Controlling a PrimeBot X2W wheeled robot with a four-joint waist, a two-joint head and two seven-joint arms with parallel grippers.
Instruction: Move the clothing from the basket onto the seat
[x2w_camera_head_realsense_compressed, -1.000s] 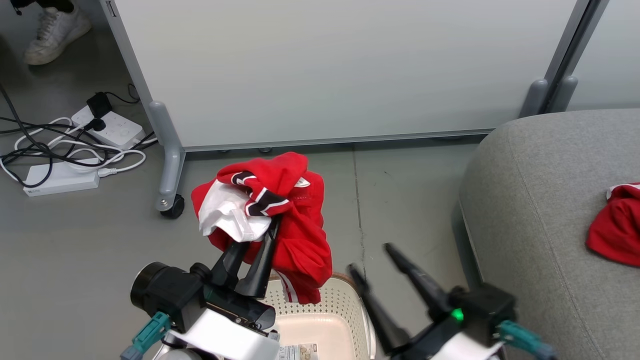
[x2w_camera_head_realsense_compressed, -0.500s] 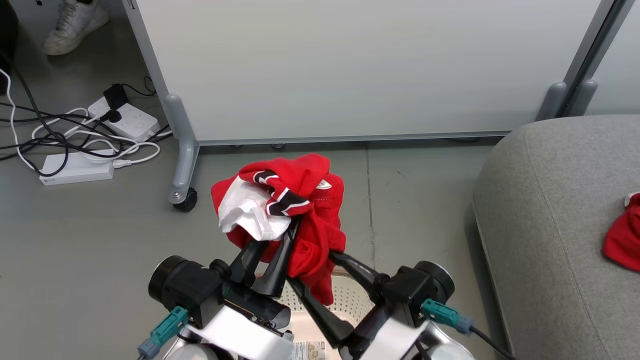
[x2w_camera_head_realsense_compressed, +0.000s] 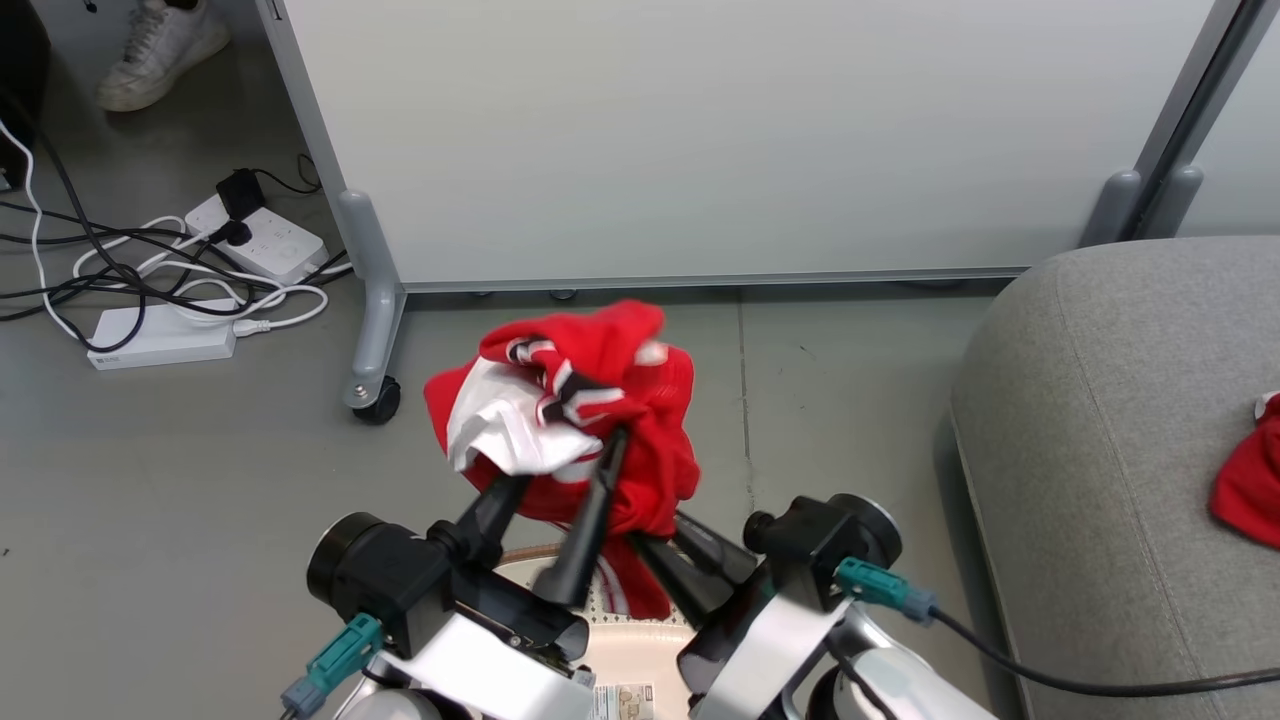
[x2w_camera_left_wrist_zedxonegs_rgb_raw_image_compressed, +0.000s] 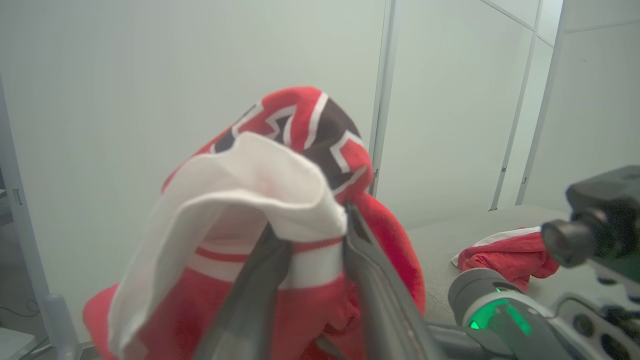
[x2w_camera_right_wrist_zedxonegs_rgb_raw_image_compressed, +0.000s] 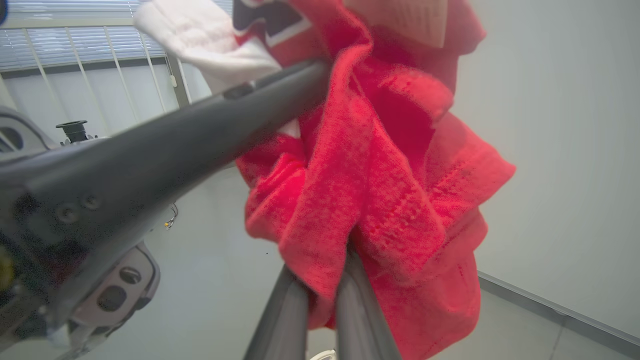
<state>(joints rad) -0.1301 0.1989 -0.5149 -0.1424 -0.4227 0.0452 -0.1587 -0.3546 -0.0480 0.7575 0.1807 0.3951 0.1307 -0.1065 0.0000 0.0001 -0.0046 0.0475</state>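
Clothing (x2w_camera_head_realsense_compressed: 570, 420) hangs bunched above the basket (x2w_camera_head_realsense_compressed: 520, 555), long axis 12 to 6, its lower fold pinched in the closed right gripper (x2w_camera_right_wrist_zedxonegs_rgb_raw_image_compressed: 325, 290) (left gripper (x2w_camera_head_realsense_compressed: 563, 462) stands parted, cloth draped over its tips), with the seat (x2w_camera_head_realsense_compressed: 1100, 450) at 3 o'clock, nearer the right arm.

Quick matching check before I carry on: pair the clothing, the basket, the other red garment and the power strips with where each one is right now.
Things:
1 clothing
2 basket
3 other red garment
4 power strips

Places:
A lying on the grey seat
B on the floor at left, among cables
C raised, right gripper shut on it
D low, beneath the clothing

Pairs: 1-C, 2-D, 3-A, 4-B
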